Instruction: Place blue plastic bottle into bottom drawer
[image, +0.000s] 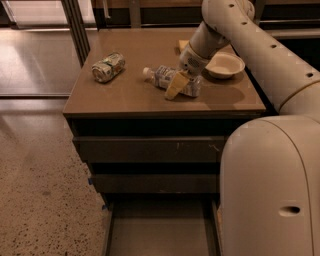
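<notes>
The blue plastic bottle (161, 75) lies on its side on the cabinet top (125, 95), white cap pointing left. My gripper (178, 83) is down over the bottle's right half, its yellowish tip in front of the bottle's near side and touching it. The bottle rests on the cabinet top. The bottom drawer (107, 229) is pulled out at the lower edge of the view, its flat floor bare as far as it shows. The two drawers above it are closed.
A crushed green-and-white can (108, 66) lies at the left of the cabinet top. A white bowl (225, 65) stands at the right, just behind my arm. My arm's large white body (270, 190) hides the cabinet's right side. Speckled floor lies to the left.
</notes>
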